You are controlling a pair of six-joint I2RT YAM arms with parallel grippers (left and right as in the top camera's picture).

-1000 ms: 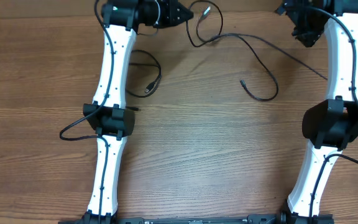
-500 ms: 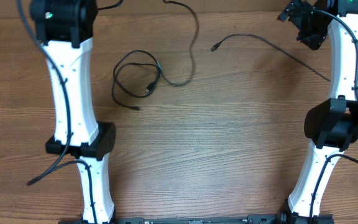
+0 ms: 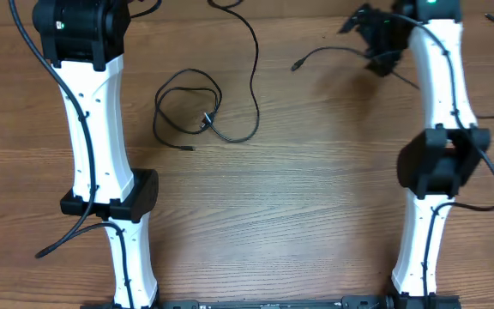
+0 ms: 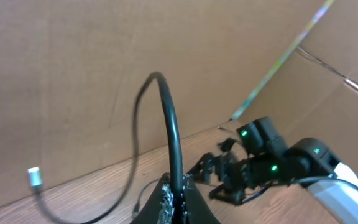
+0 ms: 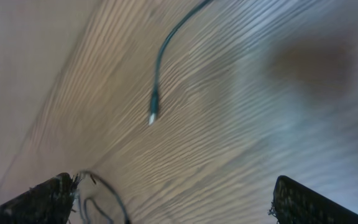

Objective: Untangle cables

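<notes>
Three cables: coiled loop (image 3: pixel 158 107), long strand (image 3: pixel 256 60), plug-ended strand (image 3: pixel 333 49). Two arms: left arm (image 3: pixel 93 120), right arm (image 3: pixel 436 77). One table (image 3: pixel 298 197).

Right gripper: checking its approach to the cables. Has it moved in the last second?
Yes. The right gripper has shifted leftward along the table's far edge, and is now nearer the loose cable's plug.

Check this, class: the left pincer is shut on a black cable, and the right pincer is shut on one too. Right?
No: the right pincer is open and empty, per the right wrist view. The left pincer does grip a cable.
</notes>
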